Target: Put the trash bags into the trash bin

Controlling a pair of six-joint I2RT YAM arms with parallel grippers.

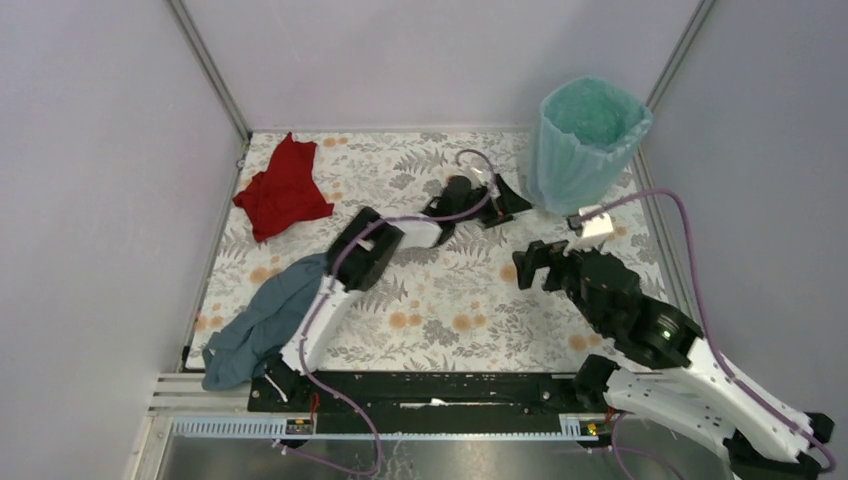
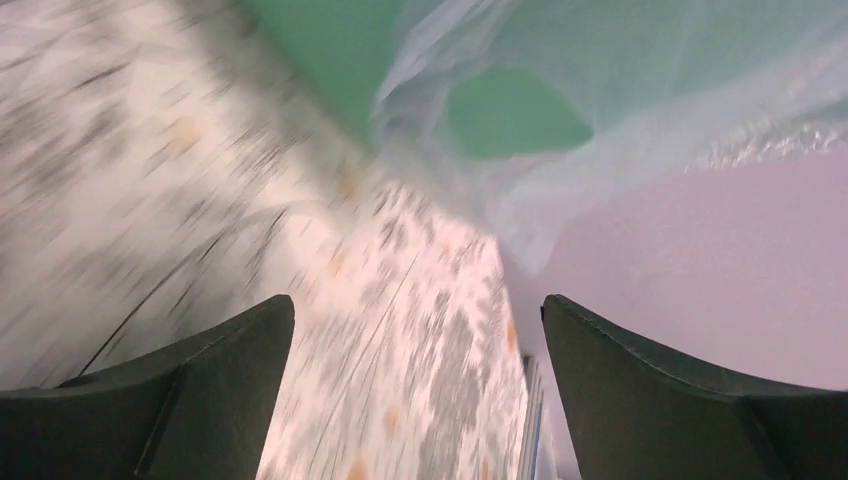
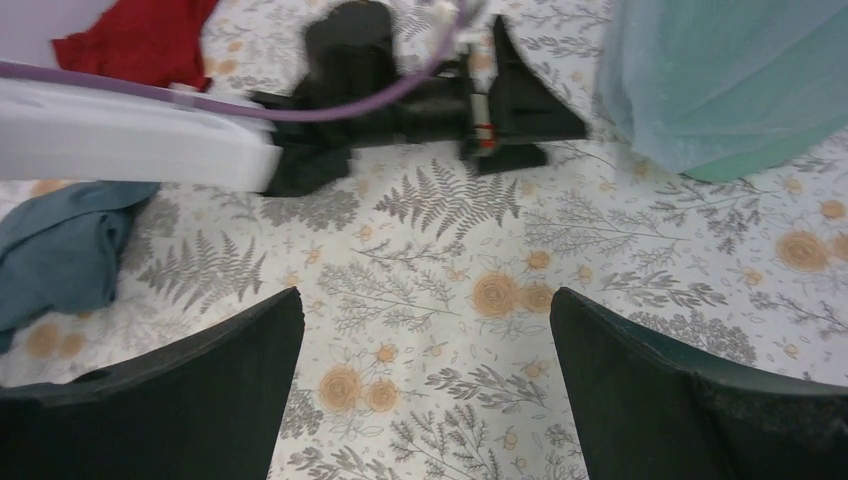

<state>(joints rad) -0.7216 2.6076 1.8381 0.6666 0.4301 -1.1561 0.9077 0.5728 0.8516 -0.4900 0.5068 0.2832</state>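
The mint-green trash bin (image 1: 596, 118) stands upright at the table's far right corner. The translucent pale-blue trash bag (image 1: 560, 170) lines it and is draped over its rim and down its sides. My left gripper (image 1: 514, 202) is open and empty, low by the bin's left base. In the left wrist view (image 2: 417, 305) the bag film (image 2: 620, 150) hangs ahead over the green bin wall (image 2: 515, 115); that view is motion-blurred. My right gripper (image 1: 523, 268) is open and empty above the floral tabletop in front of the bin; the right wrist view (image 3: 425, 300) shows the bag-covered bin (image 3: 720, 80) at upper right.
A red cloth (image 1: 283, 190) lies at the far left. A grey-blue cloth (image 1: 262, 320) lies at the near left beside the left arm. Grey walls stand close behind and right of the bin. The right arm's white connector and purple cable (image 1: 597, 224) sit just in front of the bin.
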